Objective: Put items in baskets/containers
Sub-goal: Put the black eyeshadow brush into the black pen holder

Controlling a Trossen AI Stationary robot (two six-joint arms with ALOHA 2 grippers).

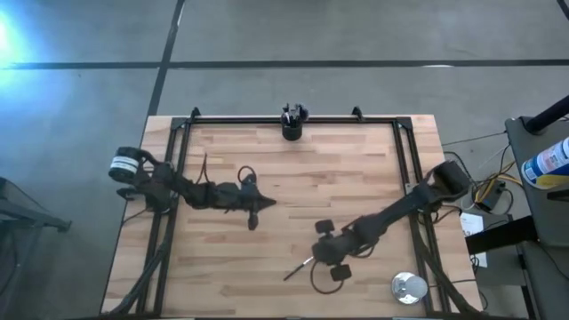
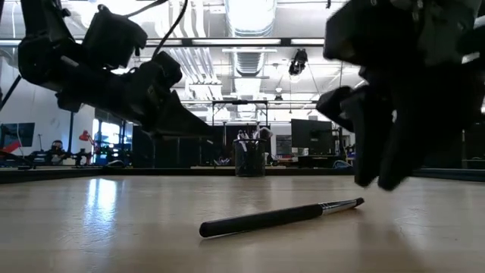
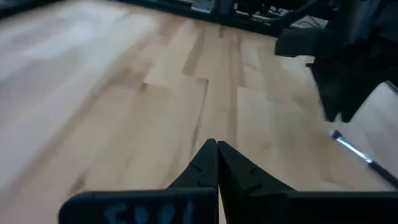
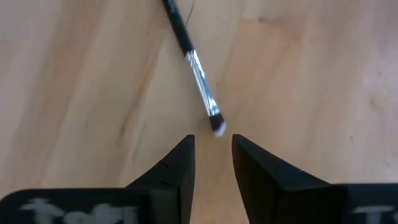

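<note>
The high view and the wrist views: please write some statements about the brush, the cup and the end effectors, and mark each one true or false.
1. One thin black-handled brush lies flat on the wooden table. True.
2. The right end effector holds that brush. False: its fingers are open, just short of the pale bristle tip.
3. The small black cylindrical cup stands at the table's far edge with brushes in it. True.
4. The left end effector is open wide. False: its fingers meet, holding nothing.

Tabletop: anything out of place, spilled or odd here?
Only one brush lies loose on the table, just ahead of the open right tool; the rest stand in the black cup. Left tool is shut, empty. Nothing spilled.
</note>
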